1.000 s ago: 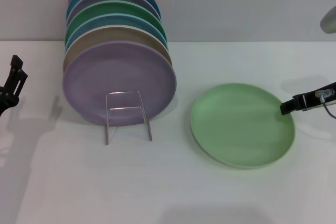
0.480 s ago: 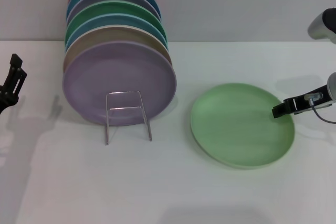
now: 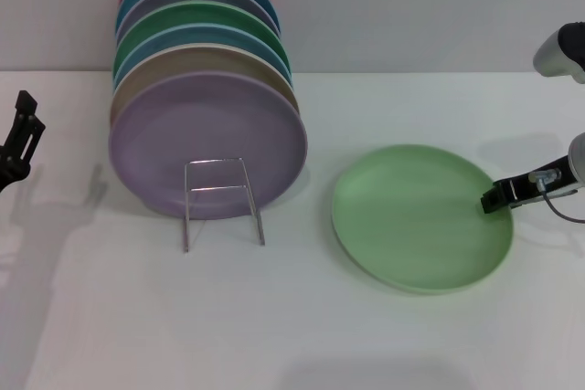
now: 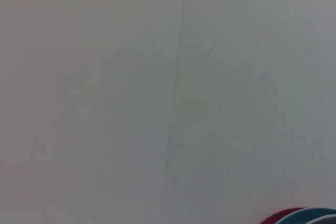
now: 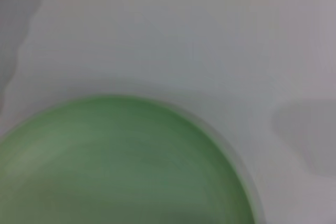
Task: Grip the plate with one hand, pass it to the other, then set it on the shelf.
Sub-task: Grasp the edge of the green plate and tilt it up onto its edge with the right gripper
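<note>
plate (image 3: 420, 216) flat on table (image 3: 302, 317); right gripper (image 3: 498, 198) at rim, jaws' state unclear.

Plate (image 3: 420, 216) flat on the surface (image 3: 302, 317), right of the shelf (image 3: 222, 200), stack of upright plates (image 3: 206, 125) in the shelf, right hand (image 3: 498, 196) at the plate's right rim, perhaps touching it, left hand (image 3: 20, 139) far left, well apart

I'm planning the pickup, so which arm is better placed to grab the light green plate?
The right arm, most likely. Its tool is at the light green plate's right rim, while the left tool sits at the table's far left edge, beyond the wire plate rack.
</note>
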Robot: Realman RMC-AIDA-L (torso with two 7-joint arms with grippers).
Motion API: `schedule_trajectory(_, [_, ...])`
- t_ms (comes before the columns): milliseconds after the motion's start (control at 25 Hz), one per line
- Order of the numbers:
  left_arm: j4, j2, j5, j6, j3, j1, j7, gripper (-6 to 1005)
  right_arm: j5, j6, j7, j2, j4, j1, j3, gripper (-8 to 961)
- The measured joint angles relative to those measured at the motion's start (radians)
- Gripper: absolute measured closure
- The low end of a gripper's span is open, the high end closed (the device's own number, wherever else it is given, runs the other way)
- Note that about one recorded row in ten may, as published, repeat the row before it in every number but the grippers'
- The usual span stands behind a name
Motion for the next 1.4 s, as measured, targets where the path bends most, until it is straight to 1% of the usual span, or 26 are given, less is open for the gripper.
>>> schedule_trajectory(40, [0.000, 0.000, 0.000, 0.000, 0.000, 0.000, 0.000, 167, 0.000, -0.002, 0.000, 0.000, -0.004, 0.000, 0.002, 651])
schedule_trajectory(440, [0.003, 0.000, 0.000, 0.004, 0.000, -0.002, 0.000, 167, 0.004, -0.005, -0.005, 0.000, -0.010, 0.004, 0.003, 659])
schedule_trajectory(640, [0.004, 0.000, 0.000, 0.004, 0.000, -0.002, 0.000, 167, 0.003, -0.001, -0.005, 0.000, -0.010, 0.007, 0.004, 830])
schedule_trajectory(920, [0.004, 0.000, 0.000, 0.005, 0.000, -0.001, 0.000, 168, 0.003, -0.007, -0.010, 0.001, -0.001, 0.001, 0.006, 876])
schedule_trajectory(1120, [0.003, 0.000, -0.001, 0.005, 0.001, 0.001, 0.000, 168, 0.006, -0.023, -0.036, 0.014, 0.054, -0.020, 0.008, 909])
schedule_trajectory(1200, [0.002, 0.000, 0.000, 0.006, 0.001, 0.003, 0.000, 168, 0.006, -0.028, -0.042, 0.024, 0.094, -0.035, 0.007, 910])
schedule_trajectory(1240, [0.001, 0.000, 0.000, 0.007, 0.003, 0.005, 0.000, 168, 0.006, -0.035, -0.046, 0.033, 0.145, -0.055, -0.001, 911])
schedule_trajectory(1280, [0.001, 0.000, 0.000, 0.007, 0.003, 0.005, 0.000, 168, 0.006, -0.035, -0.046, 0.033, 0.145, -0.055, -0.001, 912])
schedule_trajectory(1400, [0.001, 0.001, 0.000, 0.008, 0.005, 0.008, 0.000, 168, 0.013, -0.064, -0.046, 0.037, 0.220, -0.094, -0.036, 924])
